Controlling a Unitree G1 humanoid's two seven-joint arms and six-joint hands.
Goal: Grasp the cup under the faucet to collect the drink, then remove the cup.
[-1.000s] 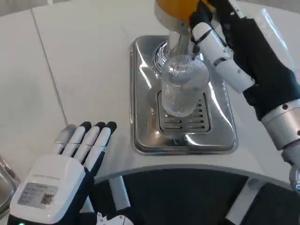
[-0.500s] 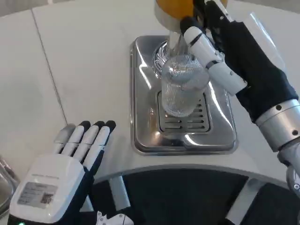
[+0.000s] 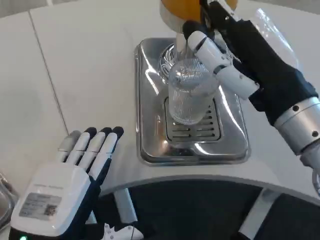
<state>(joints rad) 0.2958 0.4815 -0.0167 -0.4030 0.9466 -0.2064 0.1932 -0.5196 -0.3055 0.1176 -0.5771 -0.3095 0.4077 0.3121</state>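
The cup (image 3: pixel 189 95) stands upright on the slotted grate of the steel drip tray (image 3: pixel 150 130), directly below the faucet (image 3: pixel 181 42) of the orange-bodied dispenser (image 3: pixel 185 9). It is clear and ribbed along its wall; whether it is glass or hard plastic cannot be told. Treat it as rigid, light while empty, and breakable.

Your right hand (image 3: pixel 240 55) is raised well above the cup, fingers (image 3: pixel 212 52) extended toward the faucet. They lie close to the dispenser, but you cannot tell whether they touch it; the hand does not yet enclose the cup.

Your left hand (image 3: pixel 75 175) is held above the tabletop (image 3: pixel 80 70), well apart from the tray, fingers straight and pressed together, holding nothing.

Handling notes:
- Take hold around the middle of the ribbed wall, not at the rim. The ribs should give the fingers purchase.
- Apply moderate pressure only; a clear smooth wall may slip if wet.
- Expect the cup to grow heavier as it fills. Keep it vertical.
- The polished tray gives little friction, so a sideways push may slide or tip the cup.
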